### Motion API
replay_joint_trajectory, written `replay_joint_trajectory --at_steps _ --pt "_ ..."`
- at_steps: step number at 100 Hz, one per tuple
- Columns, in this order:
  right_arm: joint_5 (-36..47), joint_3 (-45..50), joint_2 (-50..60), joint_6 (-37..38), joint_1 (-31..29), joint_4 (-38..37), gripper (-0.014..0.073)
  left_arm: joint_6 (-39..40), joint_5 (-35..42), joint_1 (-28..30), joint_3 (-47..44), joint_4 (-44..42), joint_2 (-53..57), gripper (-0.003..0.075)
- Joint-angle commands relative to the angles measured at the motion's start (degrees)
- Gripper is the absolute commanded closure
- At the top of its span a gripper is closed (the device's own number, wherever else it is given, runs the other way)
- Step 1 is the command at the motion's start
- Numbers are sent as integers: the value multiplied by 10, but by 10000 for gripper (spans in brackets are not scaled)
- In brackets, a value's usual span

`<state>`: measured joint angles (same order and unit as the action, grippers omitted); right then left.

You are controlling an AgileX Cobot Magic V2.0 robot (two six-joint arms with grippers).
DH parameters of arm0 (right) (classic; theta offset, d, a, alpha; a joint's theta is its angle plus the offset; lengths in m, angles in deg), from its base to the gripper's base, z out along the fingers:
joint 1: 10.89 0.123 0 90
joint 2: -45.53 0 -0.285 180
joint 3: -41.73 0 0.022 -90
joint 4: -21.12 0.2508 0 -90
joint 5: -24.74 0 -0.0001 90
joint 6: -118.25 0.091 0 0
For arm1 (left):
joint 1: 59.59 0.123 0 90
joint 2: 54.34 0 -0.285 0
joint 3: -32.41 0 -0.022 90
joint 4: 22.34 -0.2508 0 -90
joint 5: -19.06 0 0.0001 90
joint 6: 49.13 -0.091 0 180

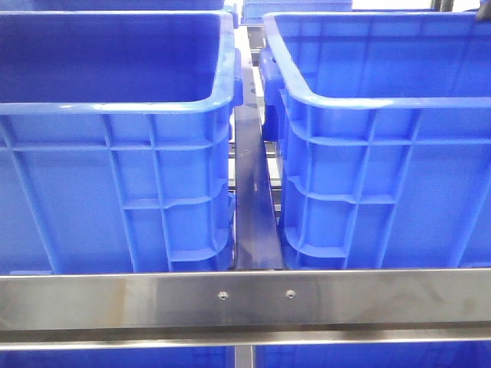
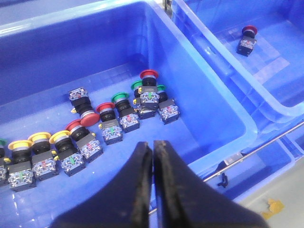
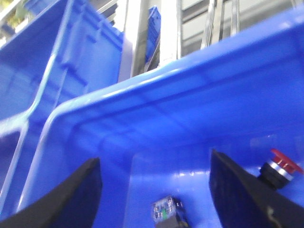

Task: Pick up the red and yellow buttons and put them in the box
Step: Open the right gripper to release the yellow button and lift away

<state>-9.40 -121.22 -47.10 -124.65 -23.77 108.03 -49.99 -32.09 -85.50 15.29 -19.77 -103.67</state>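
— Between my left fingers (image 2: 153, 147) nothing sits; they are pressed together, hovering over the left bin (image 2: 223, 102), low centre of that wrist frame.

— And the right?

— My right gripper (image 3: 154, 190) is spread wide inside the right bin (image 3: 190, 123). A small block (image 3: 164, 211) lies between the fingers at the bottom edge, not gripped, I think. One red button (image 3: 284, 168) rests at lower right, just beside the finger.

— So how far along are you?

— Barely begun, I judge. The left wrist view shows one red button (image 2: 248, 39) in the far bin, upper right. Left to move: yellow buttons (image 2: 40, 147) at lower left, and red buttons (image 2: 88, 118) mid-frame, one more red (image 2: 148, 78) at the cluster's top.

— Anything in the way?

— Green buttons (image 2: 121, 102) are wedged among the reds, touching them; I must not take those. Tall bin walls fill the front view, with a steel rail (image 1: 245, 299) across the bottom, so neither arm shows there.
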Motion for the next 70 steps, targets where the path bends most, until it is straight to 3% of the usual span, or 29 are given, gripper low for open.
replay_joint_trajectory --at_steps 1,27,70 --pt "-14 17 77 -46 -1 -3 84 3 44 -4 16 2 2 739" --pt "23 109 259 -103 -1 -48 84 3 44 -4 16 2 2 739" --pt "68 233 498 -104 -1 -92 88 3 44 -4 16 2 2 739"
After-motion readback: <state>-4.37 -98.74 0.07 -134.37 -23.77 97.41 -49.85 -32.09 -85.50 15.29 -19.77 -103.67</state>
